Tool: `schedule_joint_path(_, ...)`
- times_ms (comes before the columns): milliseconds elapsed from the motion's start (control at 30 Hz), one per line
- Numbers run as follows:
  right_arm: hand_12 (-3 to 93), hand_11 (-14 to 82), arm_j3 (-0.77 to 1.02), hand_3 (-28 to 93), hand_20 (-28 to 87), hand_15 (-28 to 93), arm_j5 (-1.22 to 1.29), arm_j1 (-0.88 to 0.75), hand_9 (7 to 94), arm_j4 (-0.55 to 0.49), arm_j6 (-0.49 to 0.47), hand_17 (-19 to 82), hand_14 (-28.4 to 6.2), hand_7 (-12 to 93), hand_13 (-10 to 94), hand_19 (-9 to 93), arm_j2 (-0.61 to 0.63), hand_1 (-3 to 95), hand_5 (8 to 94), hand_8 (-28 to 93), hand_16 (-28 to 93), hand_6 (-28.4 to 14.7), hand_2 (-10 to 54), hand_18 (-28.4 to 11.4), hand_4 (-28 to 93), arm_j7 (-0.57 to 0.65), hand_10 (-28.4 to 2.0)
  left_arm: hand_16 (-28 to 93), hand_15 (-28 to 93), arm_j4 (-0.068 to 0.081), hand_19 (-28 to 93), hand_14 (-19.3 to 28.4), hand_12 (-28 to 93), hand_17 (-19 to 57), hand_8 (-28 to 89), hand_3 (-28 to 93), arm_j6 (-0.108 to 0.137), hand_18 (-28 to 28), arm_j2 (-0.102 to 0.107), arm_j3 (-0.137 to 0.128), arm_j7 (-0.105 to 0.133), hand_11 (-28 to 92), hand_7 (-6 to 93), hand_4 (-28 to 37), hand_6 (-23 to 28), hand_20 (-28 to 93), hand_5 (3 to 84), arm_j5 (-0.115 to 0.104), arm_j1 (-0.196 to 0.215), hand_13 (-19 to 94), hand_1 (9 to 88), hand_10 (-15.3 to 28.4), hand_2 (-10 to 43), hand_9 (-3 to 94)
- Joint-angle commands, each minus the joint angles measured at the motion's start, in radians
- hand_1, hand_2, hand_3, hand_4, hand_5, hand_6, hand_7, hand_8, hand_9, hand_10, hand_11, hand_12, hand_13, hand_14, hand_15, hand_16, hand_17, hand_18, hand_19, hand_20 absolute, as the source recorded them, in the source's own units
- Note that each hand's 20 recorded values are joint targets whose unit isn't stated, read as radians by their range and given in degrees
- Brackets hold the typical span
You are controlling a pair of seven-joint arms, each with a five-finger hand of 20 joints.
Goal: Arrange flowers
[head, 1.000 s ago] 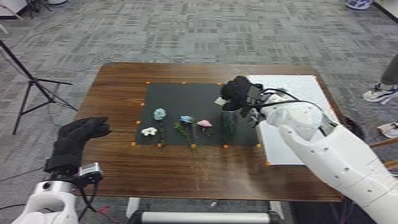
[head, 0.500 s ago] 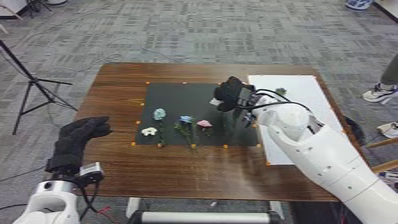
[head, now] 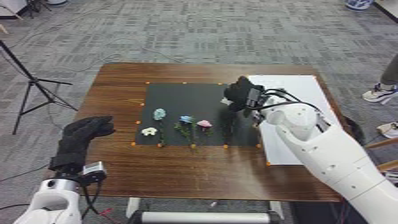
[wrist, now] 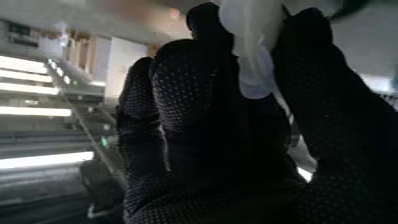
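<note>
Clock directions take the centre of the dark mat [head: 182,95] as the dial centre, with 12 o'clock at the far side of the table [head: 160,170].

Right hand [head: 238,92]: positioned above the mat, between 1 and 2 o'clock. Fingers and thumb are narrowed around a pale flower [wrist: 256,60], whose translucent petals lie between them in the wrist view.

Left hand [head: 82,131]: positioned outside the mat, between 8 and 9 o'clock, at the table's edge. Fingers are relaxed and hold nothing.

Flowers on the mat:
- Light blue flower [head: 159,114]: at 9 o'clock, stem toward 6.
- White flower [head: 148,131]: at 8 o'clock, near the mat's edge.
- Blue flower [head: 186,119]: just off centre toward 8 o'clock.
- Pink flower [head: 204,123]: near centre, between 5 and 6 o'clock, beside the blue flower.

White board [head: 289,90]: at 3 o'clock, beside the mat.
</note>
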Motion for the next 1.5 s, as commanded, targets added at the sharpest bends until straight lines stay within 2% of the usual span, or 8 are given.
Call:
schedule_joint_path(33, 28.1, 4.2, 0.018, 67, 49, 63, -0.02, -0.02, 82.0, -0.007, -0.142, 30, -6.8, 40, 72, 67, -0.016, 56.0, 67.7, -9, 29, 7.5, -8.6, -19.3, -28, -0.013, -4.8, -2, 45, -0.004, 26, 17.6, 14, 5.3, -9, 67, -0.008, 14.2, -0.005, -0.006, -0.001, 29, 24.0, -21.0, 1.9, 25, 55.4, -0.002, 0.0, 46, 35.4, 13.2, 6.6, 57.4)
schedule_joint_path(300, 21.3, 12.9, 0.033, 67, 48, 64, 0.01, -0.015, 74.6, -0.027, -0.186, 29, -7.9, 40, 70, 66, -0.001, 50.5, 62.1, -8, 28, 5.1, -9.4, -19.6, -26, 0.011, -6.3, -2, 45, -0.002, 26, 17.5, 14, 5.3, -9, 67, -0.008, 14.2, -0.005, -0.008, -0.003, 29, 24.0, -20.9, 1.9, 25, 55.4, 0.0, -0.003, 46, 35.7, 13.2, 6.2, 57.4)
schedule_joint_path(400, 16.2, 17.4, 0.039, 69, 48, 65, 0.024, -0.012, 70.6, -0.04, -0.215, 28, -8.3, 36, 69, 66, 0.002, 44.0, 60.4, -7, 27, 3.8, -9.5, -20.1, -24, 0.007, -7.7, -2, 45, -0.002, 26, 17.5, 14, 5.3, -9, 66, -0.01, 14.2, -0.005, -0.008, -0.001, 29, 24.0, -20.9, 1.9, 25, 55.4, -0.001, 0.0, 46, 35.8, 13.1, 6.2, 57.4)
schedule_joint_path(500, 15.7, 17.4, 0.045, 73, 49, 65, 0.043, -0.011, 67.7, -0.051, -0.231, 27, -9.5, 30, 67, 66, 0.004, 34.8, 59.1, -17, 27, 2.8, -9.5, -20.8, -23, 0.011, -9.3, -2, 45, -0.002, 26, 17.5, 14, 5.3, -9, 66, -0.01, 14.2, -0.004, -0.007, -0.004, 29, 24.0, -20.8, 1.9, 25, 55.3, -0.001, 0.0, 46, 35.9, 13.2, 6.2, 57.3)
schedule_joint_path(867, 15.9, 16.4, 0.073, 74, 49, 68, 0.119, 0.017, 62.6, -0.107, -0.259, 26, -11.2, 26, 65, 65, 0.036, 28.2, 54.1, -15, 27, -0.5, -9.5, -21.9, -22, 0.047, -11.3, -2, 45, -0.002, 26, 17.5, 14, 5.3, -8, 66, -0.009, 14.2, -0.003, 0.0, 0.003, 29, 24.2, -20.5, 1.8, 25, 55.3, 0.001, -0.001, 46, 36.3, 13.1, 5.7, 57.4)
schedule_joint_path(1133, 16.1, 14.8, 0.2, 75, 47, 67, 0.183, 0.014, 57.4, -0.177, -0.322, 24, -13.1, 23, 60, 61, 0.069, 21.9, 49.7, -14, 26, -2.1, -9.5, -22.4, -24, 0.073, -11.7, -2, 45, -0.001, 26, 17.5, 14, 5.3, -9, 66, -0.02, 14.2, 0.001, 0.0, -0.002, 30, 24.3, -20.2, 1.7, 25, 55.3, 0.001, 0.001, 46, 36.5, 13.0, 5.6, 57.4)
schedule_joint_path(1300, 16.7, 12.8, 0.234, 74, 46, 52, 0.153, 0.03, 52.3, -0.084, -0.25, 24, -13.0, 23, 59, 59, 0.076, 20.8, 44.2, -12, 22, -1.4, -9.5, -22.6, -23, 0.149, -12.2, -1, 45, 0.004, 26, 17.5, 14, 5.3, -9, 66, -0.025, 14.2, 0.011, 0.004, -0.006, 30, 24.3, -20.2, 1.7, 25, 55.3, 0.001, -0.009, 46, 36.7, 13.0, 5.6, 57.4)
schedule_joint_path(1500, 17.3, 11.6, 0.267, 75, 47, 51, -0.022, 0.057, 45.4, 0.088, -0.235, 25, -13.7, 22, 59, 61, 0.018, 20.3, 35.5, -12, 23, -2.8, -9.5, -23.7, -24, 0.147, -13.5, -2, 45, 0.002, 26, 17.5, 14, 5.3, -9, 66, -0.015, 14.2, 0.01, 0.005, 0.002, 29, 24.4, -20.1, 1.7, 25, 55.3, 0.0, -0.01, 46, 36.8, 13.1, 5.6, 57.4)
